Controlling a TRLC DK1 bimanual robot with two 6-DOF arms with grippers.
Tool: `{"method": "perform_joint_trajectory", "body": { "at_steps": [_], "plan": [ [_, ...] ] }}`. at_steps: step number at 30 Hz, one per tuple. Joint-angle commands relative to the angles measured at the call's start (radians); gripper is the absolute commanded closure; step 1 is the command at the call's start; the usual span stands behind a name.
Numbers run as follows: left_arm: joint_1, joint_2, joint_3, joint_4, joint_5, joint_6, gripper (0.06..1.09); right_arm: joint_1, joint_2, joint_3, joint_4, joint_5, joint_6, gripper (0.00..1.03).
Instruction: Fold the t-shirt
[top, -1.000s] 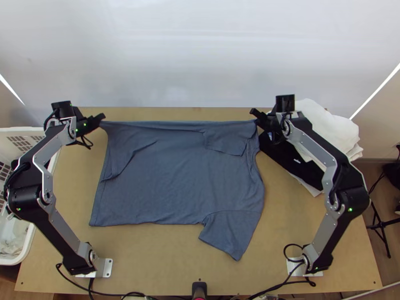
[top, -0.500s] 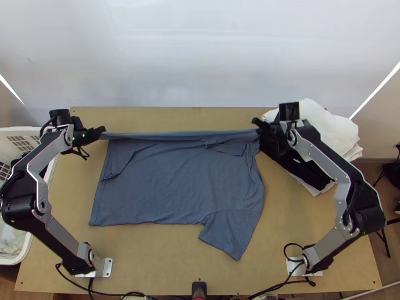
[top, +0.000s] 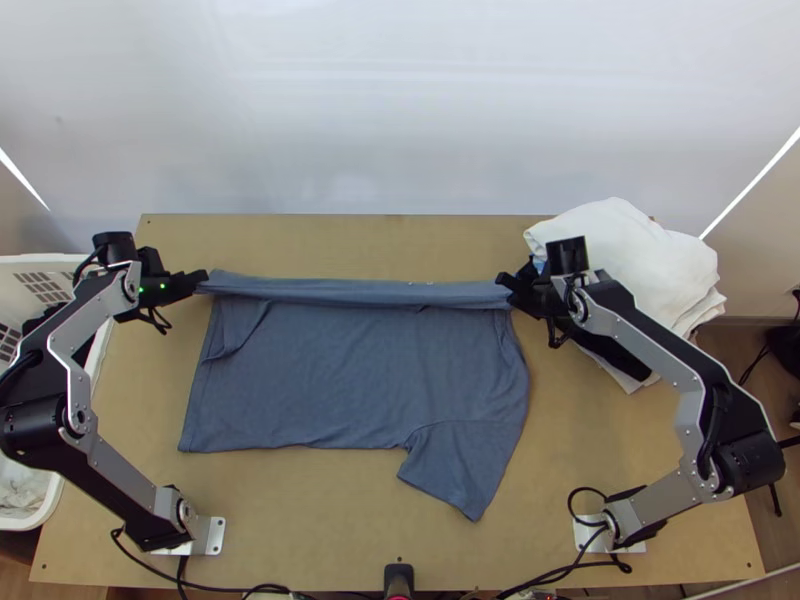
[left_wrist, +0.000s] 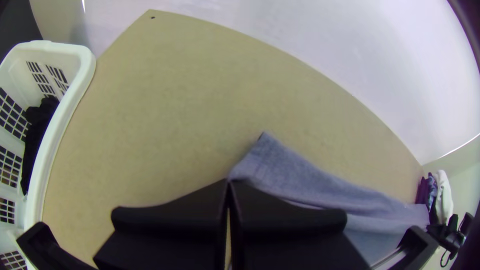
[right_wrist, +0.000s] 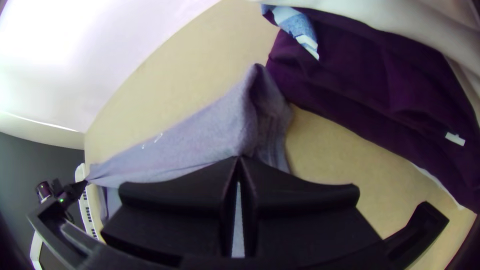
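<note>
Both ends are pinched! The left black two-fingered pincer (top: 203, 278) is clenched on the far edge of the blue-grey cotton t-shirt (top: 340, 370), and the right black two-fingered pincer (top: 503, 283) grasps the same edge at its other end. Between them runs a straight band of doubled cloth, while the body lies spread on the light wooden table (top: 330, 510), on the bases' side of both. One short blue-grey sleeve (top: 450, 465) juts out, nearer the bases than the right pincer.

This looks like the lengthwise fold, partway through. The play now: travel together towards the bases, same pace, same height, low over the body, with just enough pull to keep that band from sagging. Too much pull and an end may slip out!

Watch the corners. A loose tip (left_wrist: 265, 142) pokes out beyond the left pincer and could curl under; a puckered bulge (right_wrist: 260, 95) sits beyond the right one, right beside the dark folded garment (right_wrist: 360, 85), so steer clear of a snag. Set the edge down flat, then let go at both ends together.
</note>
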Motion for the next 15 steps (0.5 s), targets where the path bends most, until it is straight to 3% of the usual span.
{"method": "perform_joint_trajectory", "body": {
  "at_steps": [1, 6, 10, 11, 14, 15],
  "plan": [
    [-0.009, 0.003, -0.039, -0.019, 0.001, 0.033, 1.05, 0.007, 0.003, -0.063, 0.046, 0.014, -0.001, 1.0],
    [-0.019, 0.003, -0.05, -0.049, 0.001, 0.047, 1.05, 0.006, 0.005, -0.081, 0.06, 0.033, -0.011, 0.99],
    [-0.022, -0.023, -0.049, -0.1, 0.001, 0.07, 1.05, 0.01, -0.015, -0.107, 0.06, 0.034, -0.032, 0.65],
    [-0.022, -0.037, -0.052, -0.1, 0.003, 0.069, 0.97, 0.012, -0.021, -0.115, 0.058, 0.034, -0.034, 0.57],
    [-0.022, -0.075, -0.056, -0.134, 0.001, 0.078, 0.46, 0.023, -0.058, -0.143, 0.044, 0.036, -0.035, 0.37],
    [-0.022, -0.091, -0.061, -0.14, 0.001, 0.081, 0.38, 0.03, -0.078, -0.153, 0.032, 0.036, -0.034, 0.31]
  ]
}}
